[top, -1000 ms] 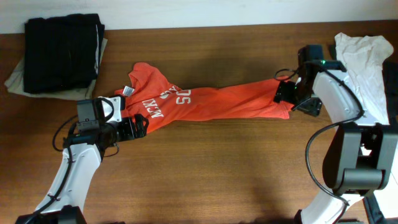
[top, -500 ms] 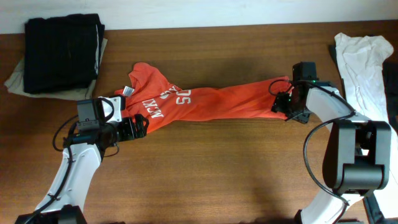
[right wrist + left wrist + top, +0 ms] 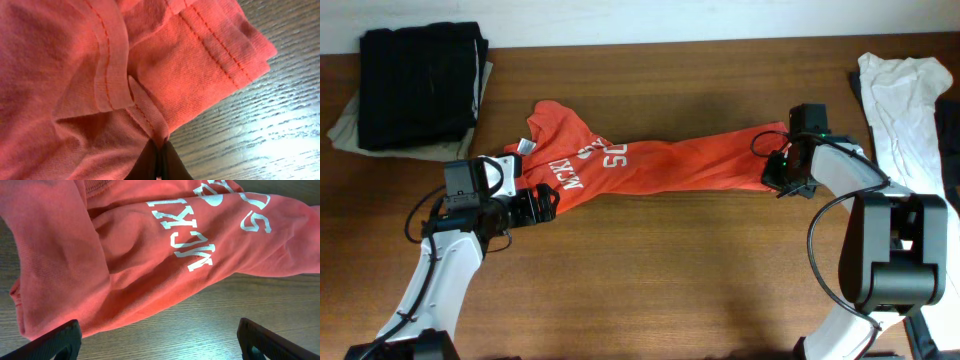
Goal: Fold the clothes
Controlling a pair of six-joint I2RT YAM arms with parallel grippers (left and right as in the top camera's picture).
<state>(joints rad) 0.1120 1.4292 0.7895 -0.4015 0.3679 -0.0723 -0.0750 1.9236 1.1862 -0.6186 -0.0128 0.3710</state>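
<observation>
The clothes, a red-orange T-shirt (image 3: 660, 165) with white lettering, lie bunched in a long strip across the wooden table (image 3: 670, 270). My right gripper (image 3: 777, 180) is at the strip's right end, shut on a stitched hem fold (image 3: 150, 120) of the shirt, its fingertips (image 3: 161, 157) pinching the cloth. At the left end my left gripper (image 3: 542, 206) stands wide open just in front of the lettered part (image 3: 200, 235). Its two fingertips (image 3: 55, 342) hover over the wood with nothing between them, the shirt's edge beside the left one.
A folded black garment (image 3: 420, 85) on a beige cloth lies at the back left corner. A crumpled white garment (image 3: 905, 100) lies at the right edge of the table.
My right gripper has lowered onto the shirt's right end and closed on its hem. The left arm has stayed still.
</observation>
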